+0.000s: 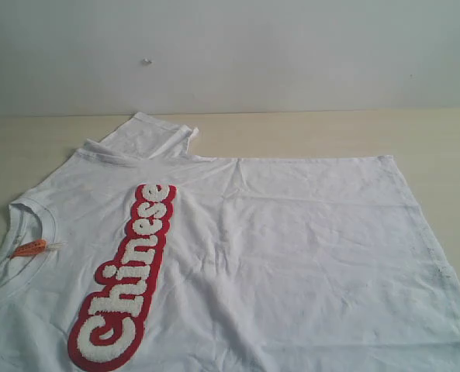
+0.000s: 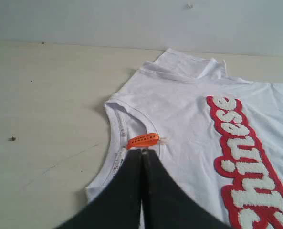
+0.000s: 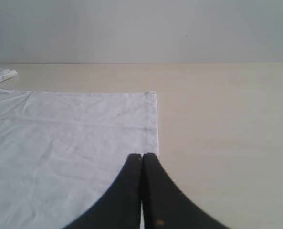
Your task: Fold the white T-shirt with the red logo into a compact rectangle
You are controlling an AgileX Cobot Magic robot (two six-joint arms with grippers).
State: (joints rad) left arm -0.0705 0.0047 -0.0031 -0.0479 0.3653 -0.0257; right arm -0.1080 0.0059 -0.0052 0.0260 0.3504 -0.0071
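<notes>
The white T-shirt [image 1: 276, 248] lies spread face up on the table, neck to the left and hem to the right. Its red logo [image 1: 129, 271] runs across the chest. The far sleeve [image 1: 148, 136] is creased and folded partly onto itself. Neither gripper shows in the exterior view. In the left wrist view my left gripper [image 2: 142, 151] is shut with nothing in it, just short of the orange neck tag [image 2: 142, 140] at the collar, with the red logo [image 2: 246, 157] off to one side. My right gripper [image 3: 142, 155] is shut and empty over the hem edge of the T-shirt [image 3: 69, 138].
The pale wooden table [image 1: 330, 132] runs back to a plain light wall [image 1: 230, 54]. Bare tabletop lies beyond the hem [image 3: 217, 133] and beside the collar [image 2: 46, 105], where a small dark speck [image 2: 12, 139] sits.
</notes>
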